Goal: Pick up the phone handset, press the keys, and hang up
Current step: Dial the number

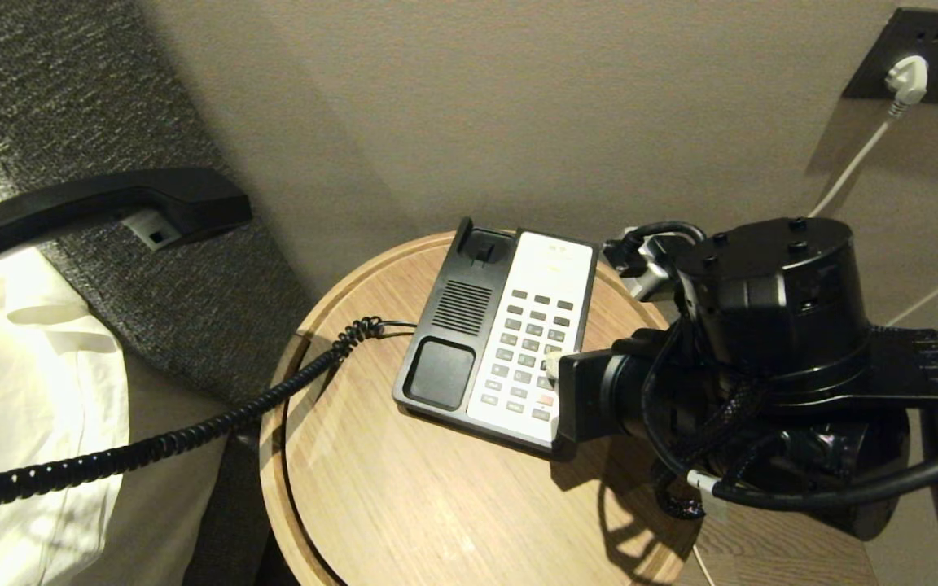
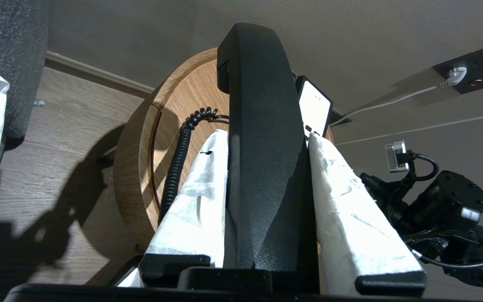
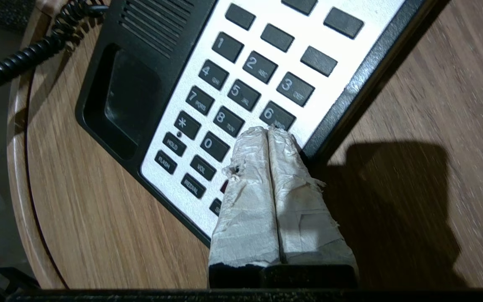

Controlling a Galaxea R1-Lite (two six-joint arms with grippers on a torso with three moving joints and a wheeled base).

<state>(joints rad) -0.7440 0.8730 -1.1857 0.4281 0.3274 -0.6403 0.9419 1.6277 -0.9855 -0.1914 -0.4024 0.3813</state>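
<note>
Right gripper (image 3: 268,132), taped fingers pressed together, tips on the keys (image 3: 241,94) near 9; press lightly, they give little. Farther left, your left gripper (image 2: 266,138) clamps the phone handset (image 2: 262,138) mid-shaft, raised beside the table (image 1: 371,488): rigid, matte, cord-tugged, so hold firm

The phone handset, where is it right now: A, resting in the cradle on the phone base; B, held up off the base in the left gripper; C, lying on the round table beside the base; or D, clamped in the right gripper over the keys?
B: the phone handset sits clamped between the left gripper fingers, raised away from the phone base, whose cradle is empty.
</note>
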